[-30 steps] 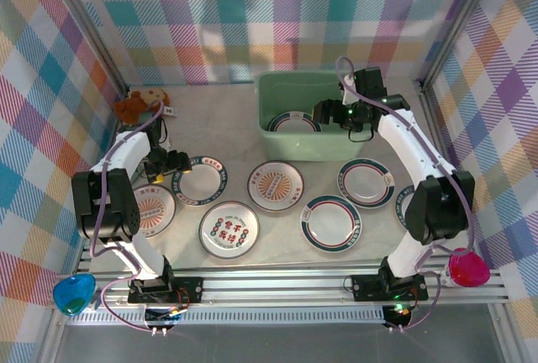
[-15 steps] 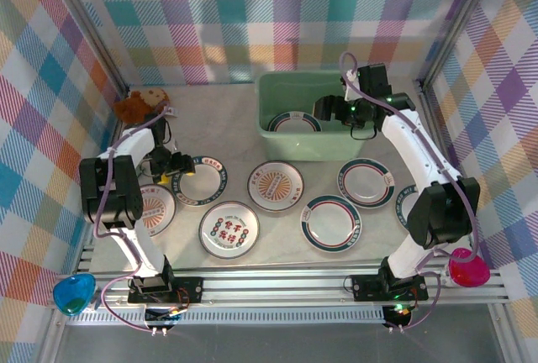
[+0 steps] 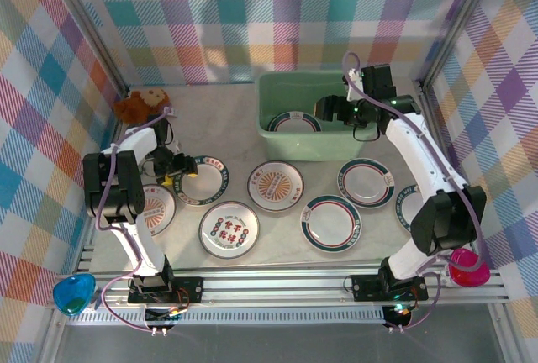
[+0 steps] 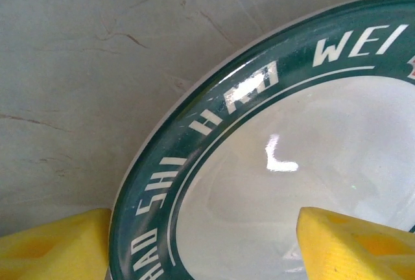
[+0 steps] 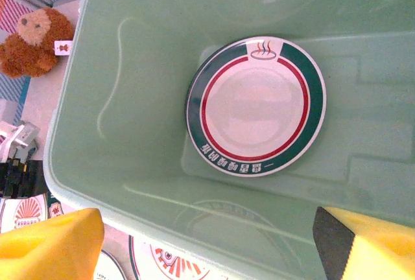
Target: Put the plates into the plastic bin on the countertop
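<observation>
Okay, left end effector (image 3: pixel 176 174) has jaws apart astride the rim of the green-banded plate (image 4: pixel 214 102) lying on the counter (image 4: pixel 91 40), prob stiff, slick & chippable, so I'd pinch that rim; right end effector (image 3: pixel 324 111) gapes over the bin (image 3: pixel 271 94).
</observation>
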`<action>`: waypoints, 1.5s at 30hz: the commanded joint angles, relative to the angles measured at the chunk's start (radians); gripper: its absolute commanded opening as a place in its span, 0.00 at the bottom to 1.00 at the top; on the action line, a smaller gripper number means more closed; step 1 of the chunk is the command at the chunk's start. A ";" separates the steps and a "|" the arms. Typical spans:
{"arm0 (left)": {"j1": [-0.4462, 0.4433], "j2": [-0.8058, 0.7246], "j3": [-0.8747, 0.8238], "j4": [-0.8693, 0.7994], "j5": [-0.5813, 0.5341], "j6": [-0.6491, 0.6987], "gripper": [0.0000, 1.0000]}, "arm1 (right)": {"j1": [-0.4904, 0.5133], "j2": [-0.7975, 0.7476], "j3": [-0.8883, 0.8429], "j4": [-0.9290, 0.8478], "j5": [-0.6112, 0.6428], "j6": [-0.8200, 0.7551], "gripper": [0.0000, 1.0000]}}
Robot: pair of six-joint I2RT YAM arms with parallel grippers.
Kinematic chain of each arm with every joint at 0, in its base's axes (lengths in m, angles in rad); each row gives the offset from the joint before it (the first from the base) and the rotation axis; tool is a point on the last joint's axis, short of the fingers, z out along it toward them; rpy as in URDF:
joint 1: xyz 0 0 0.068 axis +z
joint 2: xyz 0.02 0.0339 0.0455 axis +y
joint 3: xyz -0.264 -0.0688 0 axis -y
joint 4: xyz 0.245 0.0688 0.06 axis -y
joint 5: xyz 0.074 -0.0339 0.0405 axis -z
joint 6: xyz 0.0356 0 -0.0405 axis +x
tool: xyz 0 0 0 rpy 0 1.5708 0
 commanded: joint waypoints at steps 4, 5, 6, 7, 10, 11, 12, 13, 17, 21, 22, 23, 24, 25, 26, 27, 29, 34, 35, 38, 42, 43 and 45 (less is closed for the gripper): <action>-0.021 0.032 0.021 -0.002 0.039 -0.001 0.71 | 0.008 -0.080 -0.065 0.016 0.003 0.014 0.84; -0.021 0.033 0.021 0.000 0.042 -0.003 0.71 | 0.008 -0.093 -0.076 0.017 0.008 0.017 0.84; -0.021 0.034 0.020 0.000 0.046 -0.007 0.70 | 0.008 -0.108 -0.087 0.019 0.011 0.018 0.84; -0.021 0.036 0.019 0.002 0.050 -0.009 0.69 | 0.008 -0.121 -0.098 0.019 0.017 0.018 0.84; -0.025 0.035 0.009 0.009 0.062 -0.018 0.66 | 0.007 -0.163 -0.130 0.015 0.031 0.019 0.84; -0.027 0.033 0.004 0.015 0.064 -0.020 0.65 | 0.008 -0.175 -0.141 0.014 0.037 0.020 0.84; -0.029 0.030 -0.003 0.020 0.068 -0.023 0.63 | 0.007 -0.191 -0.153 0.014 0.042 0.022 0.84; -0.030 0.029 -0.006 0.023 0.072 -0.027 0.61 | 0.008 -0.207 -0.166 0.016 0.048 0.026 0.84; -0.032 0.029 -0.011 0.022 0.087 -0.033 0.53 | 0.008 -0.269 -0.217 0.023 0.062 0.044 0.84; -0.033 0.025 -0.018 0.022 0.095 -0.040 0.45 | 0.008 -0.323 -0.251 0.022 0.069 0.053 0.84; -0.034 0.021 -0.022 0.024 0.098 -0.042 0.43 | 0.009 -0.333 -0.256 0.018 0.070 0.054 0.84; -0.033 0.019 -0.027 0.027 0.099 -0.044 0.41 | 0.008 -0.343 -0.259 0.015 0.072 0.056 0.84; -0.033 0.015 -0.033 0.028 0.099 -0.047 0.40 | 0.008 -0.353 -0.267 0.013 0.075 0.060 0.84; -0.033 0.013 -0.039 0.031 0.101 -0.050 0.38 | 0.008 -0.364 -0.274 0.012 0.075 0.062 0.84; -0.034 0.010 -0.044 0.032 0.101 -0.053 0.36 | 0.008 -0.373 -0.282 0.014 0.076 0.065 0.84; -0.034 0.004 -0.052 0.035 0.099 -0.059 0.35 | 0.008 -0.382 -0.289 0.013 0.078 0.066 0.84; -0.033 -0.009 -0.074 0.050 0.101 -0.068 0.33 | 0.008 -0.397 -0.301 0.011 0.079 0.071 0.84; -0.034 -0.043 -0.116 0.082 0.111 -0.093 0.25 | 0.008 -0.428 -0.310 -0.011 0.095 0.069 0.84; -0.033 -0.051 -0.121 0.085 0.114 -0.097 0.23 | 0.008 -0.434 -0.310 -0.013 0.097 0.070 0.84; -0.034 -0.085 -0.139 0.101 0.130 -0.111 0.20 | 0.008 -0.447 -0.304 -0.022 0.103 0.069 0.84; -0.034 -0.142 -0.149 0.110 0.140 -0.127 0.16 | 0.008 -0.464 -0.295 -0.035 0.102 0.073 0.84; -0.034 -0.157 -0.149 0.108 0.144 -0.132 0.15 | 0.008 -0.468 -0.294 -0.037 0.103 0.073 0.84; -0.033 -0.187 -0.147 0.108 0.152 -0.143 0.13 | 0.009 -0.476 -0.292 -0.041 0.105 0.075 0.84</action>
